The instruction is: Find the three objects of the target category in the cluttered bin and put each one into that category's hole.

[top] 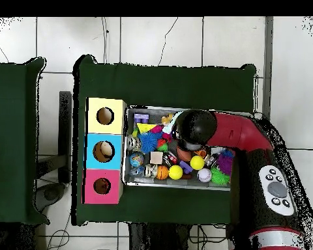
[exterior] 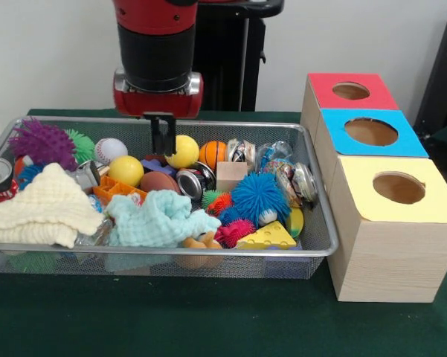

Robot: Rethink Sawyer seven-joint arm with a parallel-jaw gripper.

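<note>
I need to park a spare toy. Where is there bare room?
Bare green table lies in front of the mesh bin, left of the yellow-topped box. The bin itself is packed throughout.

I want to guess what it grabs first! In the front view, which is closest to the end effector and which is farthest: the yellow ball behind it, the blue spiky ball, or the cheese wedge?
1. Yellow ball: just right of the end effector, nearly touching.
2. Blue spiky ball: farther right, mid-bin.
3. Cheese wedge: farthest, at the bin's front edge.
</note>
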